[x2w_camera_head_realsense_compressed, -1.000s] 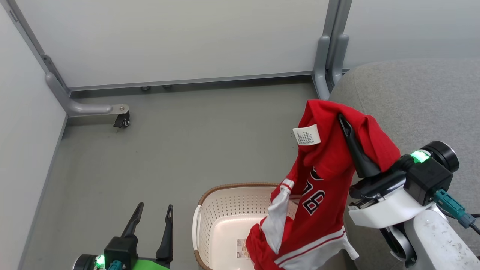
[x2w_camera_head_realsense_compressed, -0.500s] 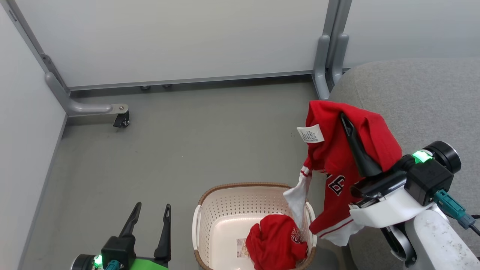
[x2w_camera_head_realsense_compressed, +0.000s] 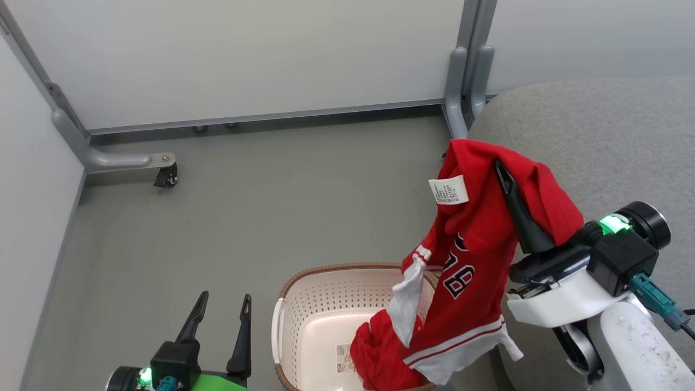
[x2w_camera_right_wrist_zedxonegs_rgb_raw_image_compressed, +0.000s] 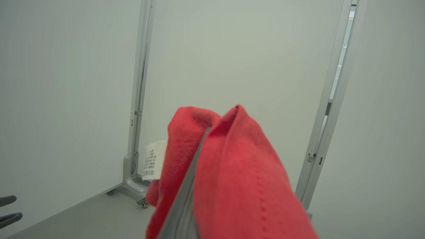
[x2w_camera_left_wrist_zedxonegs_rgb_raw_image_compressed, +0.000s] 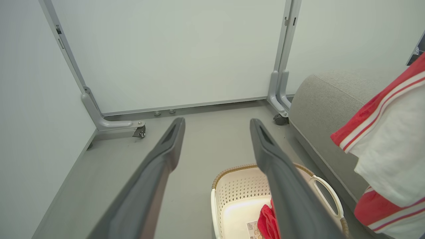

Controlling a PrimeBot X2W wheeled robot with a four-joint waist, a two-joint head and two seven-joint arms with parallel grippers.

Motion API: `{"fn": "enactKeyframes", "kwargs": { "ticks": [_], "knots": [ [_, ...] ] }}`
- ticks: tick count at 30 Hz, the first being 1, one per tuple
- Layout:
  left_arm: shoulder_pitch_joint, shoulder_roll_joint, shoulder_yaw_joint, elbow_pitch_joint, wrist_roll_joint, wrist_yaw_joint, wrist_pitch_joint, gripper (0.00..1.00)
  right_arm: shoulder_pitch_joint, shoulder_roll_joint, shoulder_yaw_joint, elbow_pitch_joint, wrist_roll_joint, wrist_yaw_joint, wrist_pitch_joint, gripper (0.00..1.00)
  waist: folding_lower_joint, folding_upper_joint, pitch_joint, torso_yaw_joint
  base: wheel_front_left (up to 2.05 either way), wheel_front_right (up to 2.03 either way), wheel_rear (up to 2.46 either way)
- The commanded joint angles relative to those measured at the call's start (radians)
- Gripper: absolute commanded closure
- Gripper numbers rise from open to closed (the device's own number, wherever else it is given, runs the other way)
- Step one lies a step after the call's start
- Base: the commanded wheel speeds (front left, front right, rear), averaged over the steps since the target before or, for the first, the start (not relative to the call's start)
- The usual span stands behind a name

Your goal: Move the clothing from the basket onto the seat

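Observation:
My right gripper (x2w_camera_head_realsense_compressed: 500,167) is shut on a red shirt (x2w_camera_head_realsense_compressed: 467,260), held up beside the back-left corner of the grey seat (x2w_camera_head_realsense_compressed: 597,141). The shirt drapes over the fingers, with a white label and white-striped hem, and its lower part hangs over the right side of the cream basket (x2w_camera_head_realsense_compressed: 304,326). A second red garment (x2w_camera_head_realsense_compressed: 380,353) lies bunched in the basket. My left gripper (x2w_camera_head_realsense_compressed: 225,297) is open and empty, left of the basket. In the left wrist view the gripper (x2w_camera_left_wrist_zedxonegs_rgb_raw_image_compressed: 217,122) frames the basket (x2w_camera_left_wrist_zedxonegs_rgb_raw_image_compressed: 239,196), with the hem (x2w_camera_left_wrist_zedxonegs_rgb_raw_image_compressed: 388,146) at right. In the right wrist view red cloth (x2w_camera_right_wrist_zedxonegs_rgb_raw_image_compressed: 239,166) wraps the gripper (x2w_camera_right_wrist_zedxonegs_rgb_raw_image_compressed: 206,132).
The basket stands on a grey floor (x2w_camera_head_realsense_compressed: 271,206) just left of the seat. White partition panels close off the back and left. Their grey frame has a caster foot (x2w_camera_head_realsense_compressed: 165,176) at the left and a post (x2w_camera_head_realsense_compressed: 461,81) by the seat's corner.
The hanging shirt swung right, off the basket, half a second ago; it now hangs over the basket's right side again. The camera has shifted slightly. My left gripper has stayed put.

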Motion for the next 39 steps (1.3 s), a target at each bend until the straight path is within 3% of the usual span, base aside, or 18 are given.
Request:
{"fn": "enactKeyframes", "kwargs": {
  "ticks": [1,10,28,39],
  "knots": [
    [-0.011,0.001,-0.002,-0.001,-0.001,0.005,0.000,0.00,-0.009,-0.006,-0.005,-0.008,-0.009,0.000,-0.003,1.00,0.0000,0.0000,0.008,-0.022,0.00,0.00,0.00],
    [-0.032,0.001,-0.024,-0.008,-0.010,0.009,0.000,0.00,-0.028,-0.019,-0.026,-0.023,-0.021,0.000,-0.003,1.00,0.0000,0.0000,0.031,-0.136,0.00,0.00,0.00],
    [-0.095,0.002,-0.051,-0.003,-0.016,0.014,0.000,0.00,-0.066,-0.023,-0.075,-0.039,-0.039,0.000,-0.003,1.00,0.0000,0.0000,0.090,-0.442,0.00,0.00,0.00],
    [-0.117,0.002,-0.050,0.004,0.017,-0.001,0.000,0.00,-0.067,-0.007,-0.088,-0.041,-0.040,-0.001,-0.003,1.00,0.0000,0.0000,0.117,-0.550,0.00,0.00,0.00]
  ]
}}
